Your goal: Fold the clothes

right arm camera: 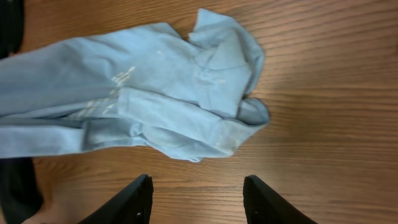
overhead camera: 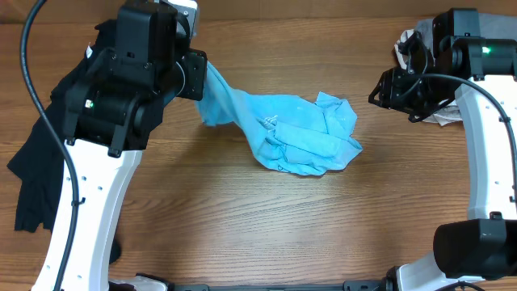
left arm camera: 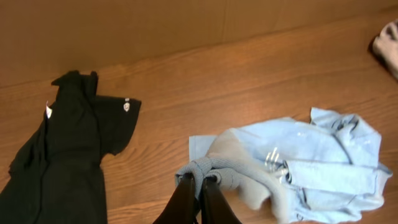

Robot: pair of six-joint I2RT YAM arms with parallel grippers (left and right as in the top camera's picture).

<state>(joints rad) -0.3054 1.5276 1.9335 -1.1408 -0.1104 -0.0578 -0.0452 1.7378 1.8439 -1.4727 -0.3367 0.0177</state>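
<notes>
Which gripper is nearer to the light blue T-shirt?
Left. The left gripper is shut on the light blue T-shirt; the right gripper is open, apart from its other end.

blue shirt (overhead camera: 299, 133): plain light sky blue with faint white lettering (right arm camera: 115, 81); reads paler and greyish in the left wrist view.
black shirt (left arm camera: 68, 155): solid black, with a small white logo (left arm camera: 126, 105) on the sleeve and a white tag (left arm camera: 48, 111) near the neck.
table (overhead camera: 242, 234): mid-brown wood, darker grain streaks running left-right.
cloth (overhead camera: 443, 118) at the far right: mottled white and grey.
left arm (overhead camera: 89, 218), right arm (overhead camera: 494, 162): white links, black housings, one green LED (overhead camera: 487, 50) lit on each.
left gripper (left arm camera: 198, 182), right gripper (right arm camera: 198, 182): black fingers.
</notes>
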